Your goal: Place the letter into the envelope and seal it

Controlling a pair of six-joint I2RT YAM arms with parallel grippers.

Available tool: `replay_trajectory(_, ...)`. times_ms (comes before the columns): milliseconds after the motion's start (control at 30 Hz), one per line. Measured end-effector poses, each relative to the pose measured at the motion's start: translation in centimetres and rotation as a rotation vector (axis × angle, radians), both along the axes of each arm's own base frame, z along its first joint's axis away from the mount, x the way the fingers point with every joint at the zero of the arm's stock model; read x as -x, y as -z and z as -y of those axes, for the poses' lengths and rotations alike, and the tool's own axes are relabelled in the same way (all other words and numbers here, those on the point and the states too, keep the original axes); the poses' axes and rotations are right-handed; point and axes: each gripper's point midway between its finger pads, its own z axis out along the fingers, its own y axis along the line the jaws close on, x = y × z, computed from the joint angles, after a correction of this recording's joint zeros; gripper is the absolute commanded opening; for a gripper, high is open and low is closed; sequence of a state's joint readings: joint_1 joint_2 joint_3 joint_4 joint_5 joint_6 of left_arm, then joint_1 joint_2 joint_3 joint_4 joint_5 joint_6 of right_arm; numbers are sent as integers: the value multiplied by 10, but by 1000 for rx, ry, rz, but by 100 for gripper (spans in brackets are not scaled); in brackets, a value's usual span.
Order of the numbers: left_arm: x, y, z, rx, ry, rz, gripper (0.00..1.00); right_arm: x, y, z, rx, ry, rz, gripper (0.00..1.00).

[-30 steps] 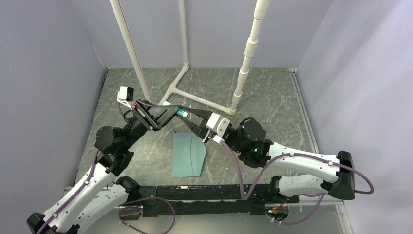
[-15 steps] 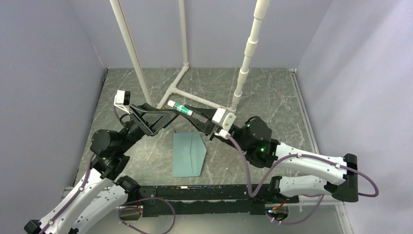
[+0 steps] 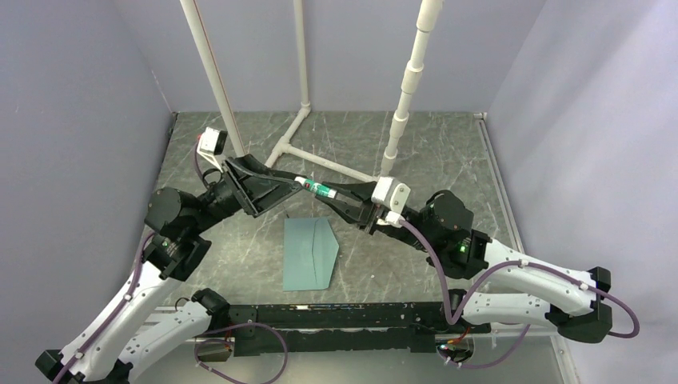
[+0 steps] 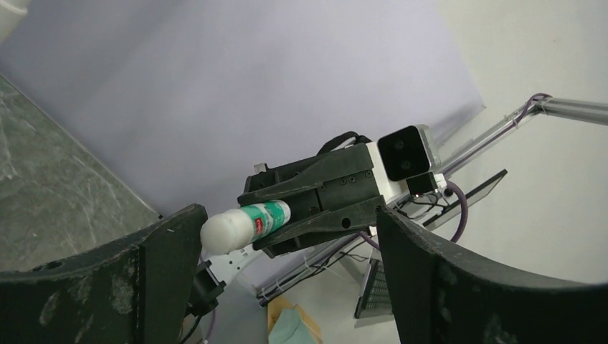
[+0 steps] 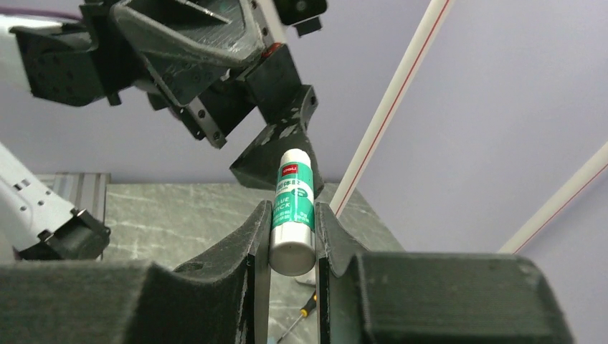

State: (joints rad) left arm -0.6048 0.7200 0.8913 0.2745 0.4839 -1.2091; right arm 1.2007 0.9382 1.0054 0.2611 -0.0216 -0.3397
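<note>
Top external view: the envelope [image 3: 305, 254] lies flat at mid-frame on the table [image 3: 432, 160], its triangular flap pointing to frame right and apparently unsealed. The letter is nowhere in sight; it may be inside, I cannot tell.
Grippers above it: the right gripper [image 3: 336, 194] pinches a glue stick [image 3: 319, 189]; the left gripper [image 3: 289, 190] has its fingers spread wide about the stick's free end.
Room to move: a white pipe frame [image 3: 320, 160] stands behind and walls close both sides; bare table surrounds the envelope.
Left wrist view: the stick's white end sits between the spread fingers, close to the frame-left one; whether they touch I cannot tell.
Right wrist view: both pads [image 5: 254, 244] press on the stick's green barrel.
Handling, my guess: the envelope is thin, light and limp, and likely to slide, so pin its body and take the flap by its edge.
</note>
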Motion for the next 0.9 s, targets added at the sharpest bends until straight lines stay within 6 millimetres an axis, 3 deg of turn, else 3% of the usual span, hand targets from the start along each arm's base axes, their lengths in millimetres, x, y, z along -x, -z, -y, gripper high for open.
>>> replay_trajectory(333, 5, 15, 17, -74, 128, -46, 51, -1, 1, 2, 23, -45, -28, 0)
replay_trajectory(467, 7, 19, 18, -87, 145, -64, 44, -4, -2, 5, 8, -72, -42, 0)
replay_trajectory(600, 11, 20, 18, -91, 158, -65, 48, -16, -2, 16, -13, -78, -58, 0)
replay_trajectory(733, 13, 19, 17, -90, 167, -67, 75, -19, 2, 20, -15, -113, -75, 0)
replay_trajectory(900, 12, 20, 19, -89, 174, -82, 84, -10, 3, 18, -23, -177, -89, 0)
